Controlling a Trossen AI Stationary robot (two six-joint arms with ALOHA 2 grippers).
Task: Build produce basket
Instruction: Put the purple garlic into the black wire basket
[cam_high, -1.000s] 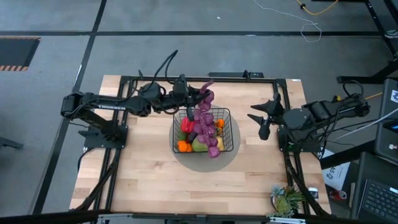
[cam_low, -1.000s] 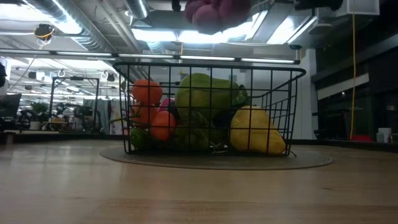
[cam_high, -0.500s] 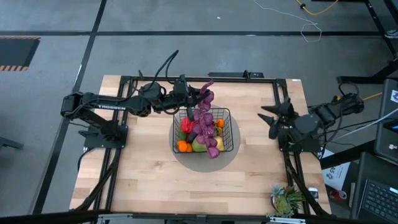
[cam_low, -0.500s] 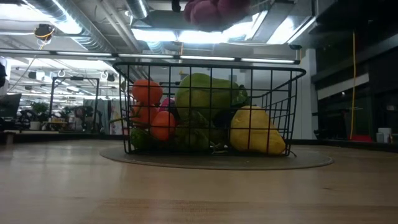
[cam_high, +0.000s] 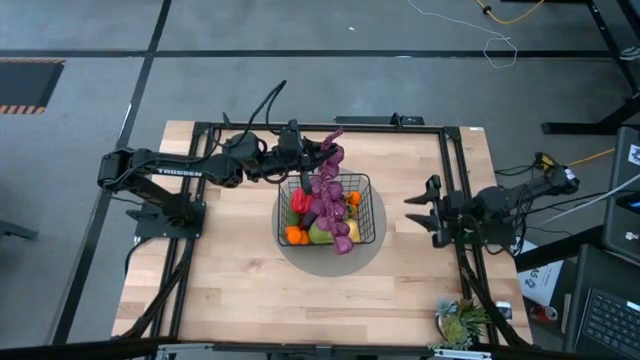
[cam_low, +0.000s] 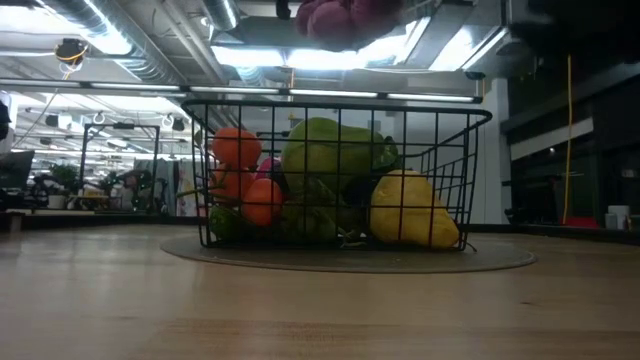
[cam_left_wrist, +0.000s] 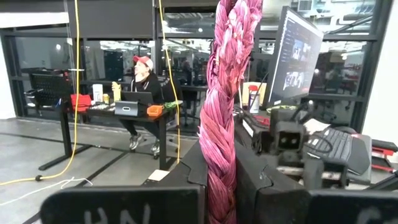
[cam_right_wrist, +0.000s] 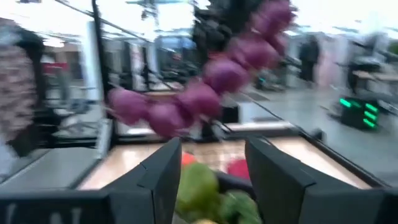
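From above, I see my left tool (cam_high: 322, 158) closed on the purple string (cam_high: 328, 200), which hangs in the air above the basket (cam_high: 366, 215) on the bench (cam_high: 230, 280). My right tool (cam_high: 424, 212) waits open, well apart.

At bench level, the basket holds oranges (cam_low: 237, 150), a green pear (cam_low: 330, 145) and a lemon (cam_low: 410, 208).

From the left wrist, the braided string (cam_left_wrist: 224, 112) rises between my tool's fingers.

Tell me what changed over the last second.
The right hand swung along the table's right side toward the near edge, jaws open and empty. The left hand stayed shut on the purple string hanging over the basket; the basket and its produce did not move.
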